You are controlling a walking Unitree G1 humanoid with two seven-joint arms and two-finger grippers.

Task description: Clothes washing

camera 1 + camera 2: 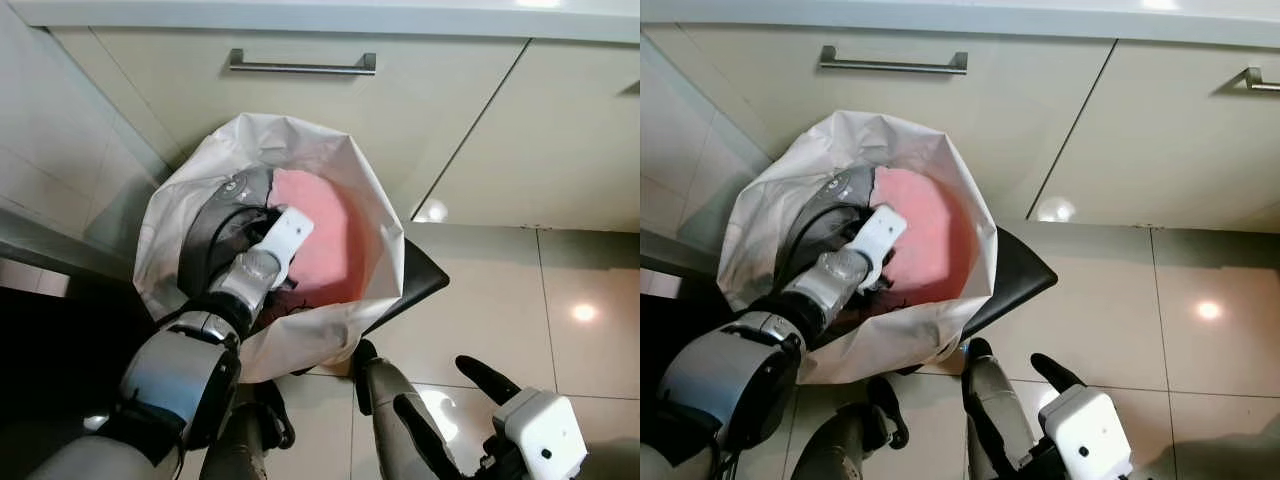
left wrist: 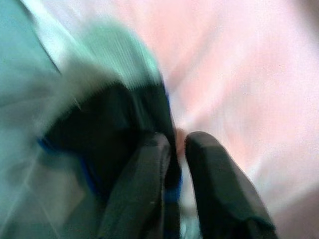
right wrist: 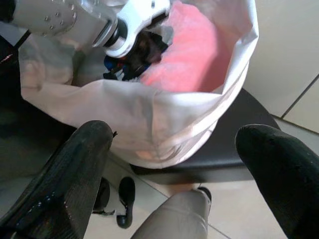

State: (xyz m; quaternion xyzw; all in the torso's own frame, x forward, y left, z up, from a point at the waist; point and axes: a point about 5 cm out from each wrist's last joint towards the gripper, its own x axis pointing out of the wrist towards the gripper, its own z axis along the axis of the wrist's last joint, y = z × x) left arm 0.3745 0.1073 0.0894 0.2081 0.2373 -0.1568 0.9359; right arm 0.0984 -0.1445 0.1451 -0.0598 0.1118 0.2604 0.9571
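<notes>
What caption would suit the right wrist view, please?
Open right end effector facing white fabric laundry bag holding pink cloth; left arm reaches inside.

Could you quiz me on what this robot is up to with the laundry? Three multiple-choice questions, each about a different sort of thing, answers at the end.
1. Where is the left gripper?
A. Inside the white laundry bag
B. On the drawer handle
C. Flat on the floor

2. What colour is the big cloth in the white laundry bag?
A. Green
B. Pink
C. Yellow

3. How do the right gripper's fingers stand?
A. Clamped on the bag's rim
B. Holding a shoe
C. Spread apart, holding nothing

Answers:
1 A, the arm reaches down through the bag's mouth.
2 B, the pink cloth lines the bag's inside.
3 C, the right gripper shows a wide gap, short of the bag.
</notes>
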